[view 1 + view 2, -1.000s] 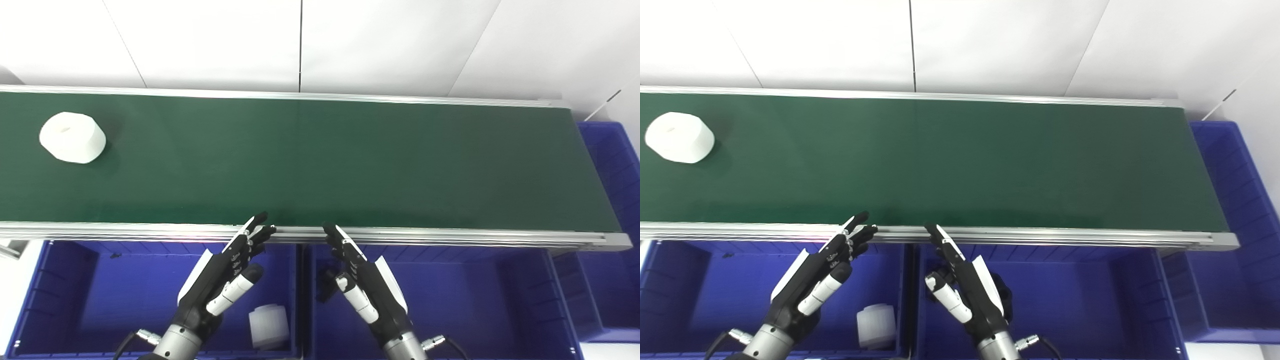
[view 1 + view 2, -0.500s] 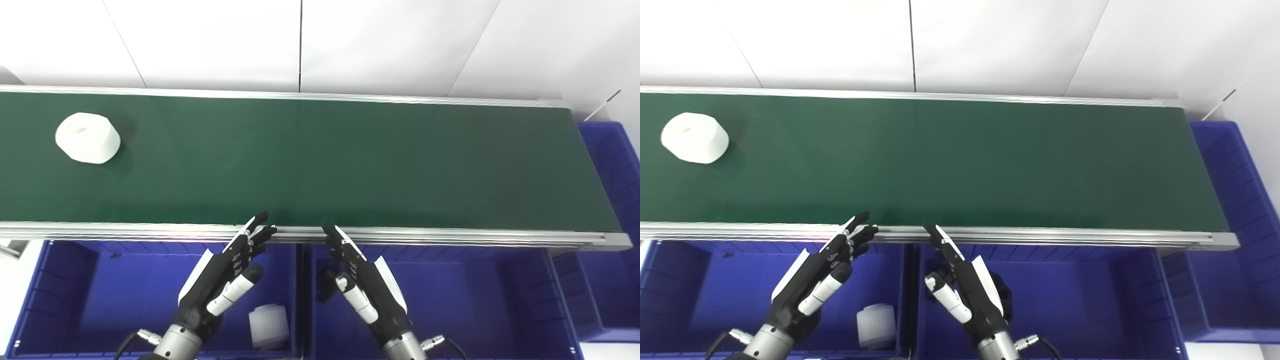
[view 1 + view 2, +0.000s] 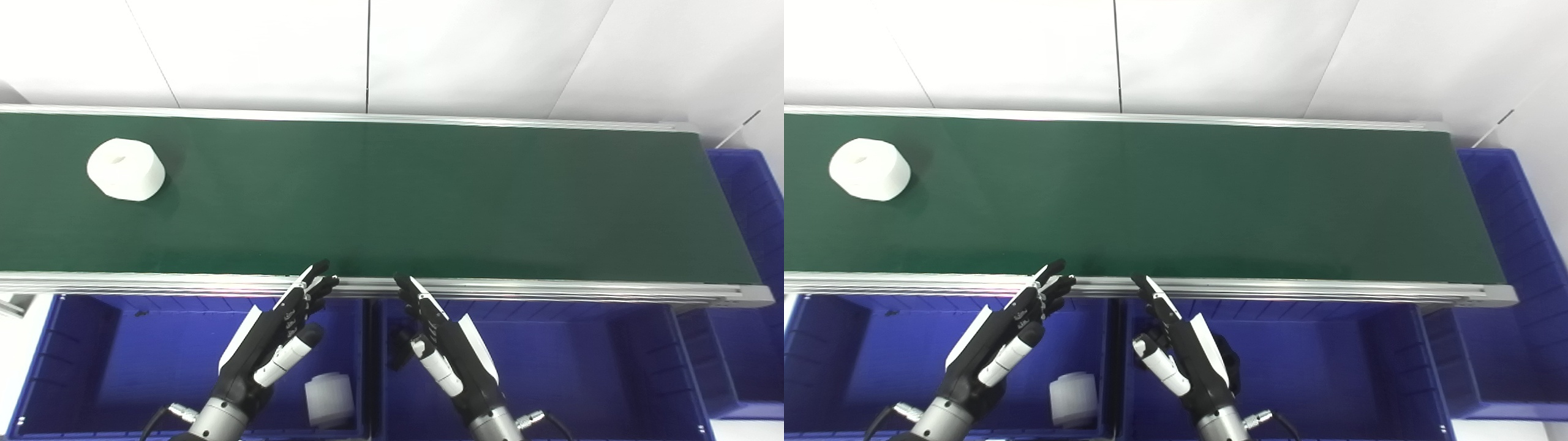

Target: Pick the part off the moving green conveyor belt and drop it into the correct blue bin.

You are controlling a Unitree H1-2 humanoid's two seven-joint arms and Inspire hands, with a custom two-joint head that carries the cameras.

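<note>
A white cylindrical part [image 3: 126, 177] with a small hole in its top rides on the green conveyor belt [image 3: 392, 196] at the far left. Far from it, both hands hover below the belt's near rail, above the blue bins. My left hand [image 3: 272, 343] is open, fingers stretched toward the rail, over the left bin [image 3: 79, 361]. My right hand [image 3: 442, 349] is open too, above the middle bin [image 3: 569, 367]. Neither hand holds anything.
A white part [image 3: 329, 399] lies in the left bin near its right wall. Another blue bin [image 3: 750, 245] stands past the belt's right end. An aluminium rail [image 3: 551, 289] borders the belt's near edge. A white wall rises behind.
The white part has travelled rightward along the belt. Both hands have stayed where they were, still open.
</note>
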